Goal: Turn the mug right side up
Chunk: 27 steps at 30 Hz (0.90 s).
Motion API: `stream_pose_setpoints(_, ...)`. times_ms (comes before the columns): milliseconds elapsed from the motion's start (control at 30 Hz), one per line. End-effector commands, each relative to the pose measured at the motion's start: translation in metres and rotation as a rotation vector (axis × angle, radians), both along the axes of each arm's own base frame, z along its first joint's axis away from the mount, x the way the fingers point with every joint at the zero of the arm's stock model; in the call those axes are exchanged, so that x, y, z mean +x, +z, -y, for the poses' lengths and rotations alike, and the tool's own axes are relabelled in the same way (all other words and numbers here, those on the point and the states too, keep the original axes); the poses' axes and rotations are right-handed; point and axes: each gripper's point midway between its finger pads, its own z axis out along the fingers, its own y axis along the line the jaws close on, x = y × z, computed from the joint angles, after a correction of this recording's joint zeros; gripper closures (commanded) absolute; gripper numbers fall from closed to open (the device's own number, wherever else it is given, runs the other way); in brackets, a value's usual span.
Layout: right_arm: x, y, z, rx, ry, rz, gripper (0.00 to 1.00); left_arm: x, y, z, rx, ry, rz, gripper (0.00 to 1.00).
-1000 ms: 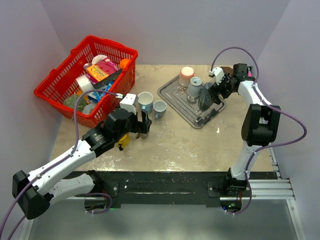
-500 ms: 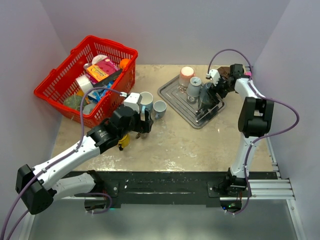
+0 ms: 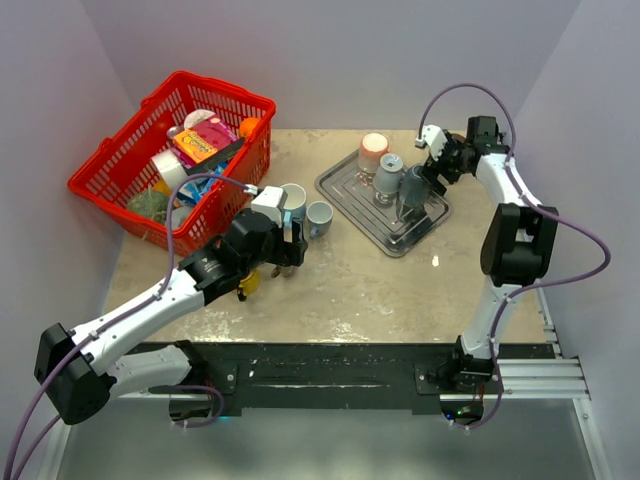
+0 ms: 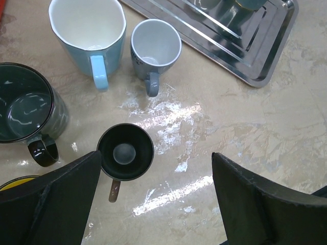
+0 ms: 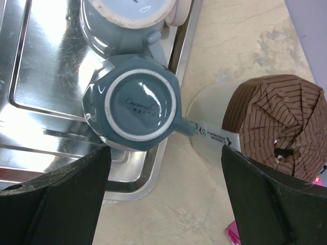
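A dark blue-grey mug (image 5: 134, 104) stands upside down on the metal tray (image 5: 46, 76), base up, handle pointing right; it also shows in the top view (image 3: 413, 188). My right gripper (image 5: 163, 204) is open and empty above the tray's edge, just beside this mug; it also shows in the top view (image 3: 438, 168). A lighter grey mug (image 5: 130, 15) and a pink mug (image 3: 373, 150) also stand upside down on the tray (image 3: 345, 185). My left gripper (image 4: 158, 204) is open and empty over the table.
Upright beside the tray: a light blue mug (image 4: 87, 30), a small grey-blue mug (image 4: 156, 48), a dark glass mug (image 4: 25, 109), a small black cup (image 4: 125, 152). A red basket (image 3: 112, 143) of goods stands far left. A brown pleated object (image 5: 276, 122) lies right of the tray.
My right gripper has drawn back a little toward the far right, off the dark mug. My left arm has shifted slightly forward and to the right.
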Motion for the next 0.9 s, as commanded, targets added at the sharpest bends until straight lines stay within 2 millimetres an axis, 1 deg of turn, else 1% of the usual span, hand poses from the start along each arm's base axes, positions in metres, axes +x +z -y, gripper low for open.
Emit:
stream_pose_setpoints(0, 0.012, -0.003, -0.006, 0.000, 0.079, 0.005, 0.09, 0.009, 0.024, 0.008, -0.047, 0.003, 0.051, 0.07)
stream_pose_setpoints(33, 0.013, -0.014, -0.007, 0.009, 0.090, -0.020, 0.10, 0.008, 0.022, 0.007, -0.045, 0.004, 0.047, 0.07)
stream_pose_setpoints(67, 0.014, -0.012, -0.008, 0.014, 0.096, -0.024, 0.10, 0.009, 0.023, 0.008, -0.047, 0.006, 0.048, 0.07)
stream_pose_setpoints(100, 0.014, -0.015, -0.012, 0.038, 0.109, -0.037, 0.10, 0.009, 0.022, 0.007, -0.043, 0.007, 0.045, 0.07)
stream_pose_setpoints(133, 0.014, -0.024, -0.013, 0.054, 0.117, -0.061, 0.11, 0.010, 0.022, 0.008, -0.043, 0.008, 0.043, 0.07)
stream_pose_setpoints(200, 0.014, -0.023, -0.016, 0.087, 0.145, -0.075, 0.12, 0.010, 0.020, 0.008, -0.040, 0.011, 0.036, 0.07)
stream_pose_setpoints(233, 0.014, -0.028, -0.021, 0.121, 0.165, -0.086, 0.13, 0.011, 0.021, 0.009, -0.043, 0.013, 0.035, 0.07)
stream_pose_setpoints(367, 0.017, -0.022, -0.030, 0.171, 0.220, -0.066, 0.16, 0.011, 0.019, 0.011, -0.046, 0.013, 0.025, 0.07)
stream_pose_setpoints(500, 0.015, -0.019, -0.037, 0.204, 0.252, -0.055, 0.17, 0.012, 0.016, 0.012, -0.042, 0.011, 0.015, 0.07)
stream_pose_setpoints(567, 0.008, -0.019, -0.042, 0.220, 0.276, -0.065, 0.18, 0.011, 0.015, 0.012, -0.040, 0.010, 0.013, 0.07)
stream_pose_setpoints(633, 0.002, -0.014, -0.045, 0.227, 0.291, -0.063, 0.19, 0.011, 0.015, 0.013, -0.042, 0.007, 0.013, 0.07)
stream_pose_setpoints(667, -0.005, -0.018, -0.047, 0.240, 0.300, -0.078, 0.20, 0.011, 0.015, 0.013, -0.042, 0.007, 0.013, 0.07)
stream_pose_setpoints(700, -0.008, -0.012, -0.048, 0.242, 0.306, -0.068, 0.20, 0.011, 0.015, 0.014, -0.045, 0.005, 0.014, 0.07)
stream_pose_setpoints(733, -0.011, -0.012, -0.049, 0.246, 0.310, -0.071, 0.21, 0.011, 0.014, 0.014, -0.044, 0.003, 0.011, 0.07)
stream_pose_setpoints(767, -0.020, -0.017, -0.050, 0.252, 0.312, -0.092, 0.21, 0.011, 0.014, 0.014, -0.044, 0.003, 0.011, 0.07)
stream_pose_setpoints(867, -0.035, -0.020, -0.053, 0.253, 0.314, -0.111, 0.22, 0.010, 0.011, 0.014, -0.045, -0.001, 0.006, 0.07)
